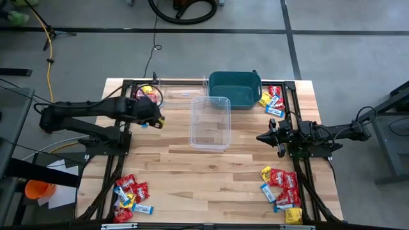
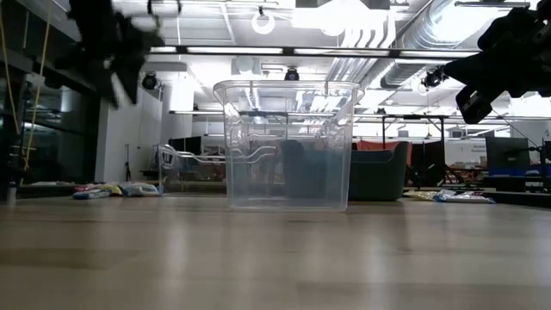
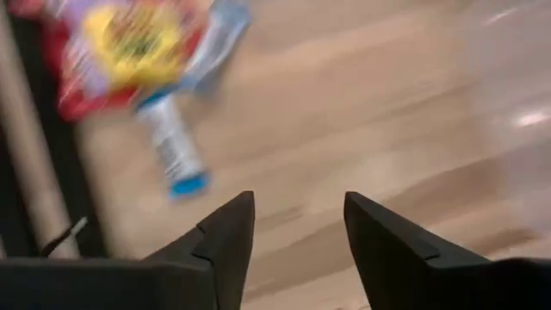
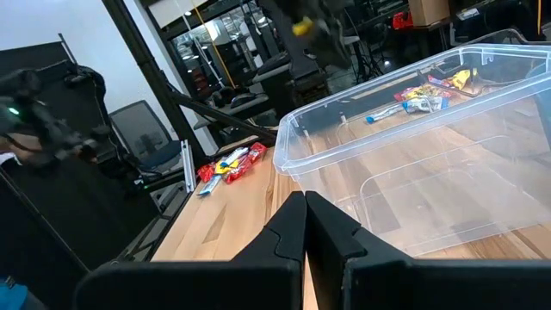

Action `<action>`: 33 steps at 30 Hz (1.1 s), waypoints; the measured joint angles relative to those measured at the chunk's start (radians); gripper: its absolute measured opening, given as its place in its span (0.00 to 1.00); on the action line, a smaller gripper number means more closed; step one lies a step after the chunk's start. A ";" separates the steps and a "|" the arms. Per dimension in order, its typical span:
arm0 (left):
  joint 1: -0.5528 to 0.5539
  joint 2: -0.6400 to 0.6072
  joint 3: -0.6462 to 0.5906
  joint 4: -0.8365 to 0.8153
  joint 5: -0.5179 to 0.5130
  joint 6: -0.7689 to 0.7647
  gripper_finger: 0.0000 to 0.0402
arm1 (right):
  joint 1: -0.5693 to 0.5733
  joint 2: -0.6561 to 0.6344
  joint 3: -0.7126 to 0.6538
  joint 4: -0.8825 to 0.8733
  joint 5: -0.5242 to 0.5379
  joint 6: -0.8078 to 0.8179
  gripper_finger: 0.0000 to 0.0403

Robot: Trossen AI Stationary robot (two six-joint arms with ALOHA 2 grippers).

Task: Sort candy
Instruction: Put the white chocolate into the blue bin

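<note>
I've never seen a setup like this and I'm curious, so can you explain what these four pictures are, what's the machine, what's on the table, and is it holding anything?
This is a two-armed robot at a wooden table. One picture looks straight down from above, one looks level across the tabletop, and two come from cameras on the arms' wrists.

From above, the left gripper is at the table's left side next to a small pile of candy. Its wrist camera shows its fingers apart with nothing between them, above loose packets. The right gripper waits shut and empty beside a clear tub in the middle of the table.

Behind that stands a teal bin and another clear tub. More red, yellow and blue candy lies in piles near the table's corners.
</note>
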 joint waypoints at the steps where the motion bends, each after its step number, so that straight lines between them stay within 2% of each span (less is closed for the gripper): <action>1: 0.018 0.005 -0.024 -0.016 0.018 -0.005 0.44 | 0.000 0.000 0.000 0.000 0.000 0.000 0.00; 9: 0.187 0.029 -0.217 0.034 0.030 -0.032 0.47 | 0.000 0.000 0.000 0.000 0.000 0.000 0.00; 17: 0.336 0.029 -0.363 0.363 0.033 0.000 0.47 | 0.000 0.000 0.000 0.000 0.000 0.000 0.00; 23: 0.433 0.029 -0.386 0.396 -0.049 0.025 0.47 | 0.000 0.000 0.000 0.000 0.000 0.000 0.00; 27: 0.484 0.035 -0.386 0.406 -0.040 0.097 0.47 | 0.000 0.000 0.000 0.000 0.000 0.000 0.00; 33: 0.522 0.111 -0.386 0.414 -0.005 0.121 0.47 | 0.000 0.000 0.000 0.000 0.000 0.000 0.00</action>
